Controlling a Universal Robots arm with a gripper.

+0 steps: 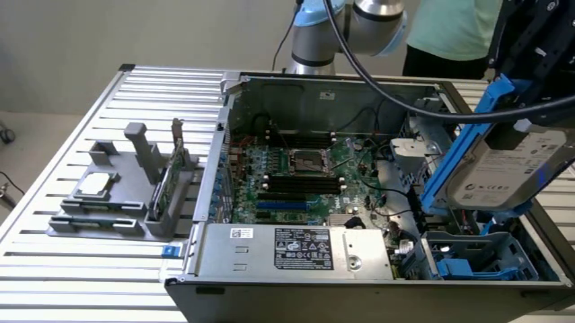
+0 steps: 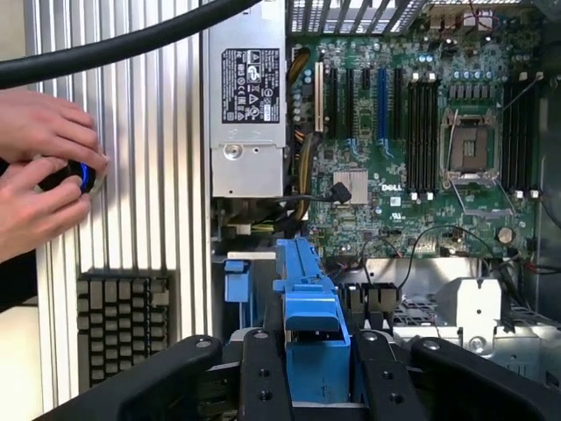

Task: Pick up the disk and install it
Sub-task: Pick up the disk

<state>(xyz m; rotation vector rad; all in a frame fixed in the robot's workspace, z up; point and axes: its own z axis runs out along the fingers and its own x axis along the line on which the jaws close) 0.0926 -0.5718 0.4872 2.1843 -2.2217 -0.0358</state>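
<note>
The disk (image 1: 510, 171), silver-grey with a white label and blue rails (image 1: 460, 138), hangs tilted above the open computer case (image 1: 324, 94) on the exterior view's right. My gripper (image 1: 524, 124) is shut on it from above. The disk sits over the drive bay (image 1: 476, 259), a blue-lined cage at the case's near right corner, and is apart from it. In the wrist view, my gripper (image 2: 316, 381) has its black fingers (image 2: 263, 377) on either side of the disk's blue rail (image 2: 308, 307), with the motherboard (image 2: 421, 132) beyond.
A grey fixture (image 1: 108, 215) on the slatted table holds a small silver chip (image 1: 96, 183) and an upright green card (image 1: 166, 182). The power supply (image 1: 297, 249) fills the left part of the case's front. A person stands behind (image 1: 449, 27); two hands (image 2: 44, 175) hold a small black-and-blue object beside the case.
</note>
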